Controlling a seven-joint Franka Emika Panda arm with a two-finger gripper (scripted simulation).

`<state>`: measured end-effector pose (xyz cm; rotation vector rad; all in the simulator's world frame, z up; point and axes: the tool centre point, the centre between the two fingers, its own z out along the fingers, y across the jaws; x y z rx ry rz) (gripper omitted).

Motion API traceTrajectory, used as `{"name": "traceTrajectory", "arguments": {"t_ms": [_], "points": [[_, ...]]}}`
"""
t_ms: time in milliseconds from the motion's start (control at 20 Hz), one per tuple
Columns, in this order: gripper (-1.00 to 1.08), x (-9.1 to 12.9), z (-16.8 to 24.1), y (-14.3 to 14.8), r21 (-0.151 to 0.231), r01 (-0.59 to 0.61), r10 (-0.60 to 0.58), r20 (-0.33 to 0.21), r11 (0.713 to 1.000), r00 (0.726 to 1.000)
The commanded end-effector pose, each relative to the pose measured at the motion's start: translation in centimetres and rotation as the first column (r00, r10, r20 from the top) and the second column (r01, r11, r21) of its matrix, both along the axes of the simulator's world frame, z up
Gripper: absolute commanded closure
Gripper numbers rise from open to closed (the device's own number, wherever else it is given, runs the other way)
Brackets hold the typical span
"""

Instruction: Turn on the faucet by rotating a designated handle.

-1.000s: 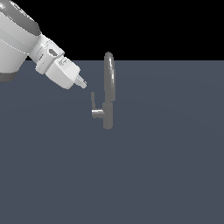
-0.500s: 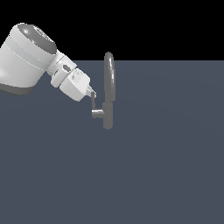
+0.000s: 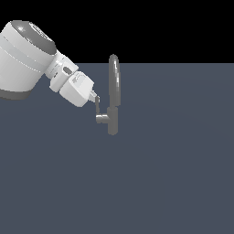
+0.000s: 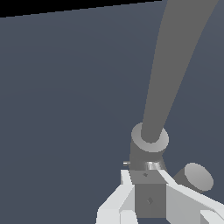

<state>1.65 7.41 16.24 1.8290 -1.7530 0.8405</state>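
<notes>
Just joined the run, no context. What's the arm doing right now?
A single Panda arm is working on a grey faucet standing on a flat grey surface. Its gripper is at the handle, the small lever on the side stub. In the wrist view the lever sits between the two white fingers; whether they actually pinch it cannot be told.

Bulky white rounded arm, grey joint bands, blocky white end effector, pale fingers.
</notes>
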Motion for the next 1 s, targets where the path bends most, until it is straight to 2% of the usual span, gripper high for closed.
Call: {"name": "traceTrajectory", "arguments": {"t_ms": [0, 300, 400, 950], "points": [[1.08, -0.8, 0.2, -0.2, -0.001, 0.002, -0.002, 0.0, 1.0, 1.0], [1.08, -2.7, 0.7, -0.4, 0.0, 0.002, -0.002, 0.0, 1.0, 1.0], [1.08, -2.1, 0.4, -0.1, 0.0, -0.008, 0.008, 0.001, 1.0, 1.0], [1.08, -5.7, -0.9, -0.6, 0.0, -0.001, 0.001, 0.001, 1.0, 1.0]]}}
